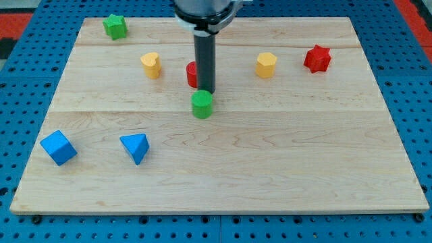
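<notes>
So my tip [206,92] sits right at the top edge of the green cylinder [202,104], touching it or as good as, near the middle of the wooden board [216,182]. There's no gripper on this arm at all, just the straight dark rod [204,61] coming down from the view's top, so nothing to open or close. Right behind the rod, on its left side in the view, a red block [192,73] peeks out; the rod hides most of it, so I can't tell its shape. Going outward, there are 2 yellow blocks in the same row: a yellow heart-ish block [151,65] to the view's left and a yellow hexagon-looking block [266,65] to the view's right. Further right is a red star block [317,59], near the board's right edge. A green star block [115,26] sits up in the top-left corner. Down at the lower left, well apart from the tip, are 2 blue ones: a blue cube [58,147] and a blue triangle block [136,147] beside it. The board rests on a blue pegboard surface [20,121].
</notes>
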You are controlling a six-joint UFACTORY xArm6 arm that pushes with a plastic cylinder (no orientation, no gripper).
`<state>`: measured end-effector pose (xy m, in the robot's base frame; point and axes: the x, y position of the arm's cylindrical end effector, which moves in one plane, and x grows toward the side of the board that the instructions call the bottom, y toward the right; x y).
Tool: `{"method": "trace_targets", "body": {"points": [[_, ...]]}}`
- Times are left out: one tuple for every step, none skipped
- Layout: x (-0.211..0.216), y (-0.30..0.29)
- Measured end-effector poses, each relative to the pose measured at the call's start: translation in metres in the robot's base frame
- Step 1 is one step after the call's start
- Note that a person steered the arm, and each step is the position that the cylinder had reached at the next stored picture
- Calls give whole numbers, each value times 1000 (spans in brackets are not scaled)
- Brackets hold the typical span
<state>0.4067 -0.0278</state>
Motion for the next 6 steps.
{"method": "trace_targets", "body": {"points": [[32,-2],[67,4],[91,4],[78,5],[56,3],[32,-11]]}}
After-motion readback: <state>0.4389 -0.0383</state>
